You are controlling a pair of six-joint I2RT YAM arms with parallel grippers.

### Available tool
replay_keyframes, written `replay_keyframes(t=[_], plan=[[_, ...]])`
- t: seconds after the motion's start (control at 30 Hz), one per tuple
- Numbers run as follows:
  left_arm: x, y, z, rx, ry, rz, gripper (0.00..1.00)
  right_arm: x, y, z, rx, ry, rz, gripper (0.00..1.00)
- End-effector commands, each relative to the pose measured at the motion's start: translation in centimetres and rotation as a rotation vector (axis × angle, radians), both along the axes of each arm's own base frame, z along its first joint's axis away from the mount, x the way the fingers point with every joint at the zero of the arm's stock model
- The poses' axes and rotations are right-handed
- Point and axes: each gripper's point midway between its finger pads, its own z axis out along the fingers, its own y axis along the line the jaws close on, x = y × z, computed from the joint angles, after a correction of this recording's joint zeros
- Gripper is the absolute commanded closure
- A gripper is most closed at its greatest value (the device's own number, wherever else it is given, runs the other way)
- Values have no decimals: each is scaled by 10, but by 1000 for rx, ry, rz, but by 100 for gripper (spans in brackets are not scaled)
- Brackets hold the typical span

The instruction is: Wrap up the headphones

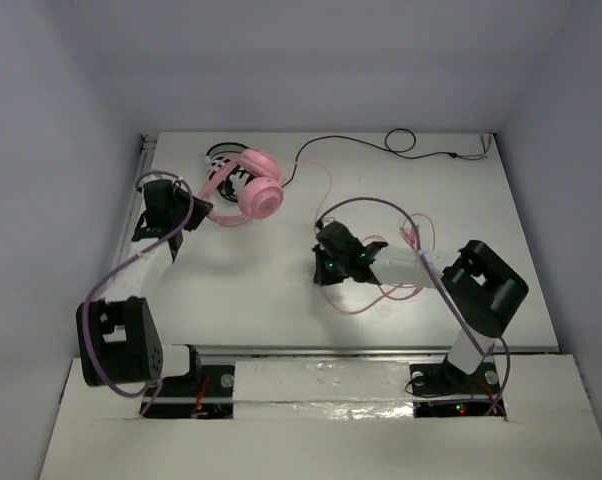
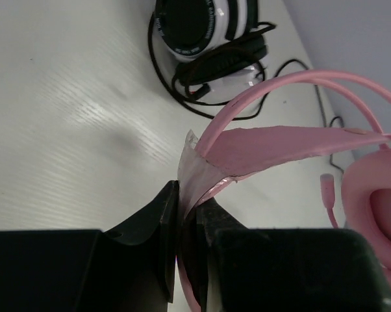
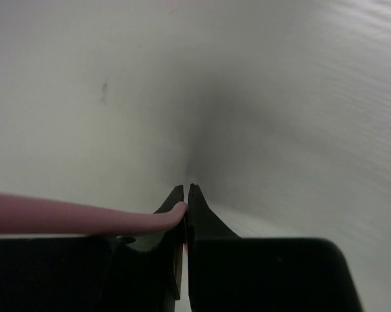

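Observation:
The pink headphones (image 1: 256,188) hang above the back left of the table, earcups toward the middle. My left gripper (image 1: 197,210) is shut on their pink headband (image 2: 280,146), pinched between the jaws (image 2: 186,198); one pink earcup (image 2: 377,201) shows at the right of the left wrist view. The thin pink cable (image 1: 328,185) runs from the headphones to mid-table and lies in loose loops (image 1: 386,293) by the right arm. My right gripper (image 1: 324,265) is low over the table and shut on the pink cable (image 3: 72,216), which enters the jaws (image 3: 186,195) from the left.
Smaller black-and-white headphones (image 1: 221,160) with a black cable lie just behind the pink ones, also in the left wrist view (image 2: 205,29). A black cable (image 1: 406,142) runs along the back edge. Walls close in the table at back and sides.

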Motion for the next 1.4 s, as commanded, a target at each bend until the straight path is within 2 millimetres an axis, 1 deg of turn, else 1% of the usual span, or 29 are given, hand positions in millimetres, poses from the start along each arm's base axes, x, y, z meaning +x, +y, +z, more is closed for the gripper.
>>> replay_keyframes(t=[0.0, 0.03, 0.07, 0.1, 0.17, 0.2, 0.27, 0.3, 0.33, 0.37, 0.4, 0.43, 0.47, 0.5, 0.53, 0.6, 0.7, 0.73, 0.77, 0.87, 0.9, 0.97, 1.03, 1.07, 1.2, 1.27, 1.3, 1.33, 1.37], plan=[[10, -2, 115, -125, -393, 77, 100, -29, 11, 1, -177, -15, 130, 100], [7, 0, 117, -125, -402, 95, 100, -29, 20, 8, -178, -35, 144, 100], [2, -3, 112, -119, -395, 104, 100, -32, 24, 8, -194, -41, 157, 100], [-3, 4, 121, -81, -427, 156, 100, -41, 29, 9, -218, -47, 187, 100], [-9, -7, 121, -62, -426, 159, 100, -39, 44, 22, -218, -84, 228, 100], [-13, -9, 126, -58, -442, 163, 100, -37, 45, 25, -213, -96, 230, 100], [-19, -20, 124, -42, -434, 139, 100, -34, 45, 37, -202, -126, 231, 100], [-25, -27, 124, 2, -432, 133, 100, -36, 53, 58, -134, -152, 253, 100], [-26, -19, 124, 32, -432, 168, 100, -44, 61, 70, -78, -147, 302, 100], [-29, -31, 124, 46, -436, 146, 100, -52, 67, 81, -27, -139, 344, 100], [-31, -34, 121, 58, -434, 153, 100, -64, 82, 105, 64, -118, 415, 100], [-32, -43, 117, 63, -427, 132, 100, -68, 87, 114, 84, -120, 452, 100], [-35, -61, 115, 68, -426, 87, 100, -69, 89, 119, 87, -116, 477, 100], [-34, -64, 110, 89, -413, 93, 100, -68, 91, 132, 74, -114, 490, 100], [-34, -71, 107, 102, -406, 79, 100, -68, 91, 128, 43, -107, 516, 100], [-35, -86, 103, 138, -394, 37, 100, -71, 86, 130, 2, -85, 544, 100], [-34, -99, 93, 197, -362, -32, 100, -77, 87, 152, 32, -98, 589, 100], [-35, -105, 91, 211, -360, -60, 100, -81, 82, 155, 22, -94, 612, 100], [-36, -106, 87, 228, -352, -77, 100, -83, 80, 166, 35, -111, 618, 100], [-40, -106, 73, 300, -300, -118, 100, -92, 66, 174, 18, -102, 639, 100], [-41, -102, 73, 315, -291, -110, 100, -97, 59, 183, 27, -107, 643, 100], [-45, -99, 71, 351, -273, -130, 100, -101, 53, 184, 28, -107, 644, 100], [-47, -94, 76, 368, -265, -111, 100, -103, 45, 184, 18, -91, 612, 100], [-49, -91, 80, 384, -271, -113, 100, -101, 39, 180, -3, -93, 579, 100], [-51, -102, 87, 391, -289, -193, 100, -90, 32, 179, -47, -126, 527, 100], [-52, -98, 91, 395, -289, -176, 100, -88, 30, 178, -78, -115, 522, 100], [-54, -93, 99, 399, -308, -151, 100, -90, 29, 176, -81, -105, 531, 100], [-53, -91, 101, 401, -312, -141, 100, -94, 26, 166, -96, -81, 541, 100], [-55, -86, 115, 392, -343, -119, 100, -97, 23, 161, -97, -66, 542, 100]])
